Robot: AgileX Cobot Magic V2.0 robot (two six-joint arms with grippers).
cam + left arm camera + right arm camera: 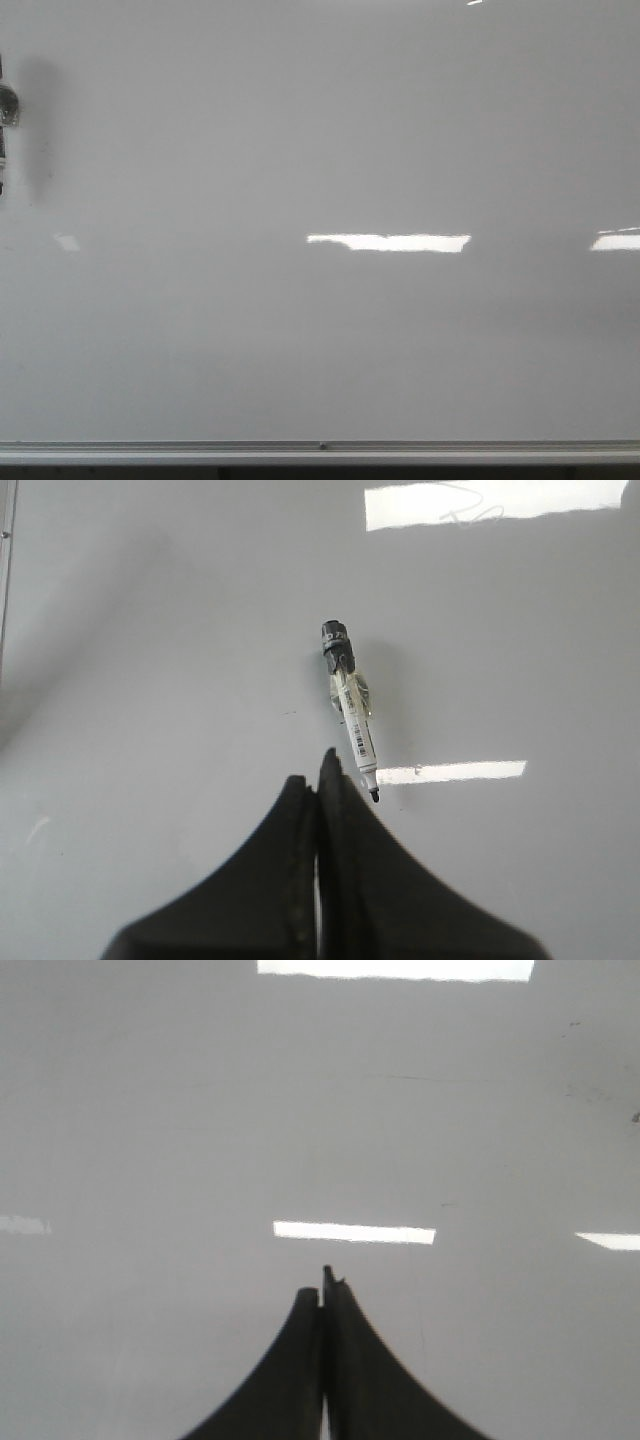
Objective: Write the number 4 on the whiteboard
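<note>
Glossy white-grey whiteboard (320,150) is unmarked; both hands (318,780) (324,1285) are closed empty, so the capless marker pen (350,712) could be nudged away

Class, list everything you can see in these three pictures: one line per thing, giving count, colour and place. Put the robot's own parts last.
whiteboard: one, glossy white-grey, fills nearly every view; no 4 drawn yet.
frame edge: one, silver, along the board's bottom in the front view.
marker: one, white barrel with dark cap end, held upright on the board just beyond the left hand; also glimpsed at the front view's left edge.
light reflections: several, bright white bars on the board.
left hand: one, black, fingers together, empty.
right hand: one, black, fingers together, empty.
</note>
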